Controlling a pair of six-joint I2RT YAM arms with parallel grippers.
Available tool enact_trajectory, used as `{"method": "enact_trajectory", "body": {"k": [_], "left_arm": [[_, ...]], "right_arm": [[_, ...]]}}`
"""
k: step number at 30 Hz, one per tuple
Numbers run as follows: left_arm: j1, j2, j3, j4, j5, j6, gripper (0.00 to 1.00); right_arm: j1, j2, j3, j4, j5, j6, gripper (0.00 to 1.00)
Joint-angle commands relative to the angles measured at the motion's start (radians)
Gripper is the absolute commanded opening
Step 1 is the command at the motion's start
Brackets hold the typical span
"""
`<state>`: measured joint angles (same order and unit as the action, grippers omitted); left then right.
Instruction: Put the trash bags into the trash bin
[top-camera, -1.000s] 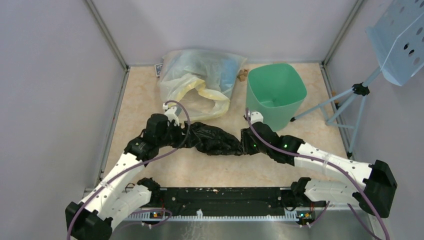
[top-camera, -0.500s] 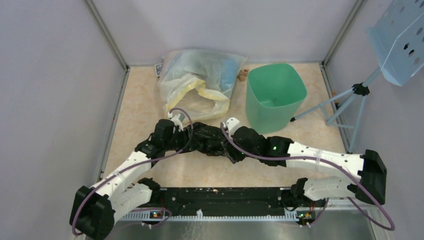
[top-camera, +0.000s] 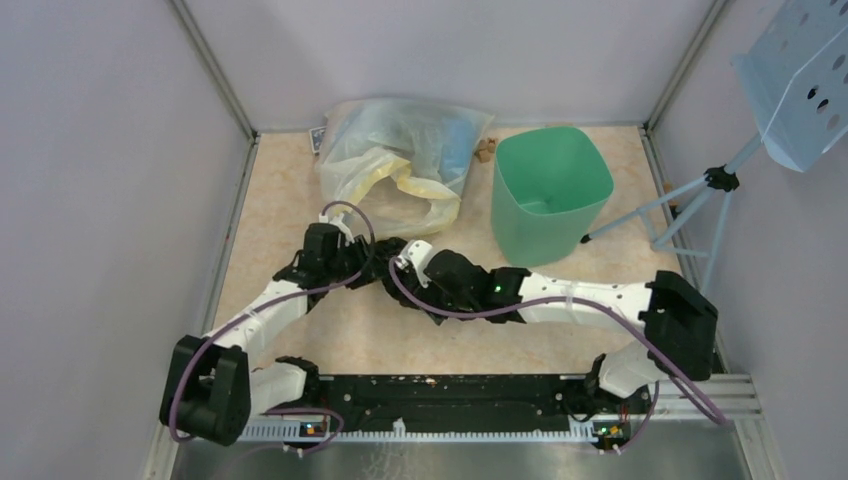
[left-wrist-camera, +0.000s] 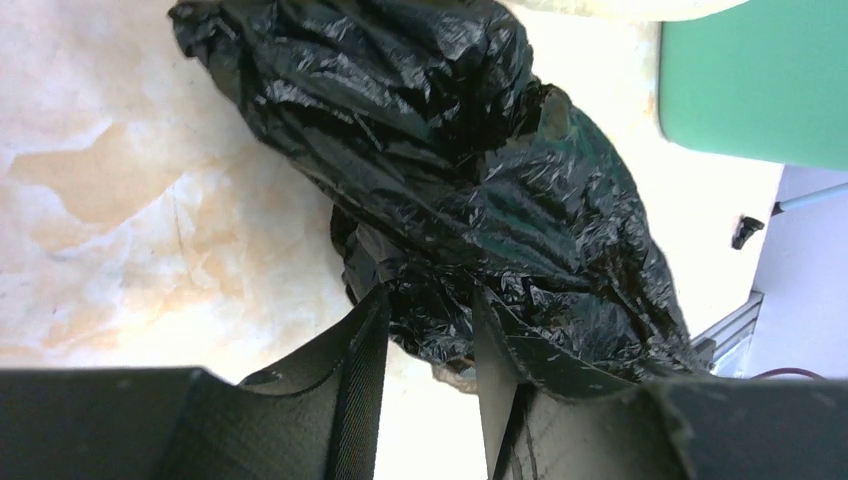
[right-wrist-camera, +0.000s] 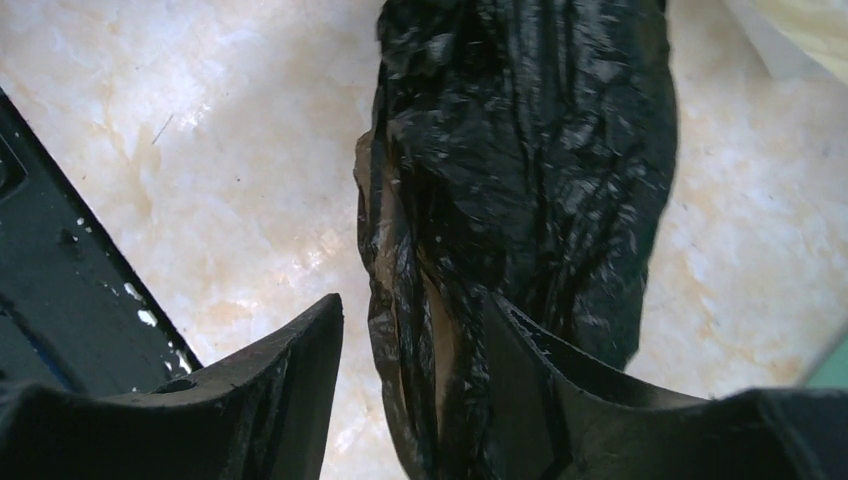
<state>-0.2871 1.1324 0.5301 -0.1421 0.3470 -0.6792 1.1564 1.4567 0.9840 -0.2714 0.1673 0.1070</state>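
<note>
Trash bag (left-wrist-camera: 440, 150) lies bunched on the surface (top-camera: 280, 200) near the middle, with its long axis running left to right between the two arms. The left fingers (left-wrist-camera: 355, 385) stand partly open over its left end. The right fingers (right-wrist-camera: 300, 390) straddle its right part and stand spread, with a gap showing on one side, so they are released. In the right wrist view the bag extends straight away from those fingers. The trash bin (top-camera: 540, 240) stands upright, far and right of the bag. The right arm is nearer to it.
</note>
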Motion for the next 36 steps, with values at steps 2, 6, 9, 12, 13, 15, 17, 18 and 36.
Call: {"method": "enact_trajectory", "body": {"k": [2, 6, 9, 12, 13, 15, 17, 18, 36], "left_arm": [[0.013, 0.090, 0.069, 0.112, 0.078, -0.013, 0.42], [0.012, 0.170, 0.073, 0.201, 0.166, -0.059, 0.42], [0.012, 0.206, 0.077, 0.242, 0.188, -0.077, 0.41], [0.012, 0.228, 0.087, 0.267, 0.199, -0.087, 0.42], [0.012, 0.231, 0.088, 0.276, 0.208, -0.092, 0.42], [0.012, 0.226, 0.084, 0.292, 0.225, -0.102, 0.42], [0.012, 0.204, 0.080, 0.287, 0.228, -0.102, 0.43], [0.011, 0.187, 0.080, 0.278, 0.226, -0.098, 0.44], [0.007, -0.160, 0.255, -0.160, 0.179, 0.133, 0.75]], "right_arm": [[0.004, 0.114, 0.054, 0.099, -0.057, -0.075, 0.55], [-0.001, 0.186, 0.084, 0.083, -0.037, -0.080, 0.57], [-0.004, 0.230, 0.111, 0.061, 0.028, -0.064, 0.50], [-0.003, 0.263, 0.144, 0.012, 0.081, -0.050, 0.30], [-0.003, 0.263, 0.148, 0.004, 0.078, -0.050, 0.24], [-0.003, 0.251, 0.144, 0.003, 0.062, -0.046, 0.07], [-0.003, 0.216, 0.131, 0.004, 0.047, -0.036, 0.00], [-0.003, 0.197, 0.126, 0.001, 0.036, -0.025, 0.00], [-0.223, -0.111, 0.257, -0.172, -0.296, 0.258, 0.00]]}}
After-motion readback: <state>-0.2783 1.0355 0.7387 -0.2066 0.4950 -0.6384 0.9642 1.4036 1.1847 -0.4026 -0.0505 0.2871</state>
